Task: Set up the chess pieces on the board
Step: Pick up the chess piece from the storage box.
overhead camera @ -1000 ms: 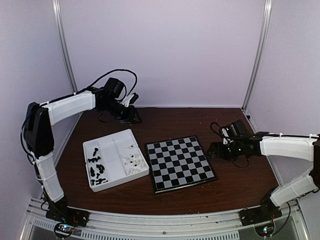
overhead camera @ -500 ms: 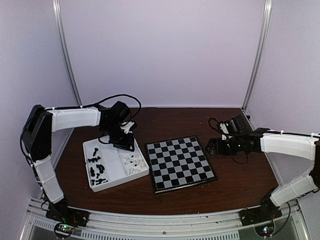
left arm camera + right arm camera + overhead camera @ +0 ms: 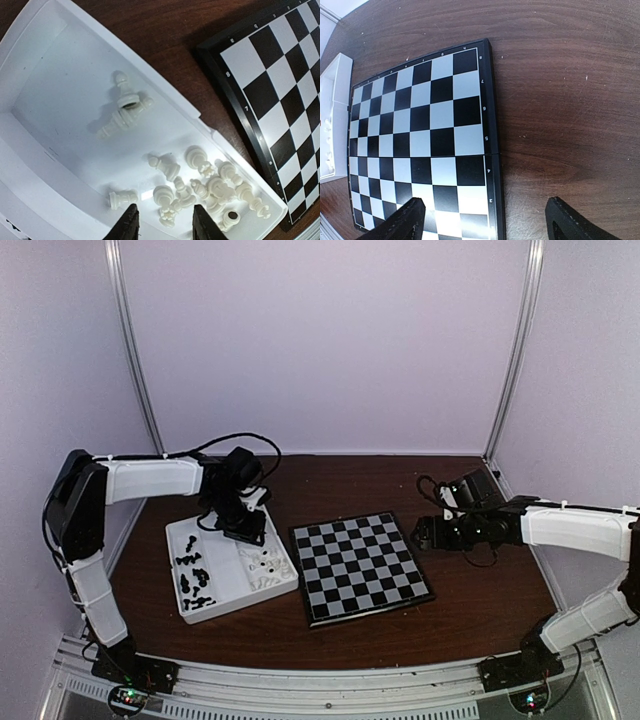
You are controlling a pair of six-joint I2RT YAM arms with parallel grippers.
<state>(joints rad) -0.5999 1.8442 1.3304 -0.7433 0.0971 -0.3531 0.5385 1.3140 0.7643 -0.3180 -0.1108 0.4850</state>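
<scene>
Currently the board (image 3: 360, 565) is bare. The cream chess pieces (image 3: 210, 187) lie tumbled in the white tray (image 3: 50, 100) at the board's nine o'clock, with the black chess pieces (image 3: 192, 575) further toward nine. The left gripper (image 3: 165, 227) hangs over the cream heap, jaws parted and empty. The right gripper (image 3: 485, 220) gapes wide at the board's three o'clock. These pieces look light, hard and slick, so pinching a lone one across its narrow stem seems safest.

Dark wooden table (image 3: 330, 625): board (image 3: 360, 566), white tray (image 3: 228, 570)
</scene>
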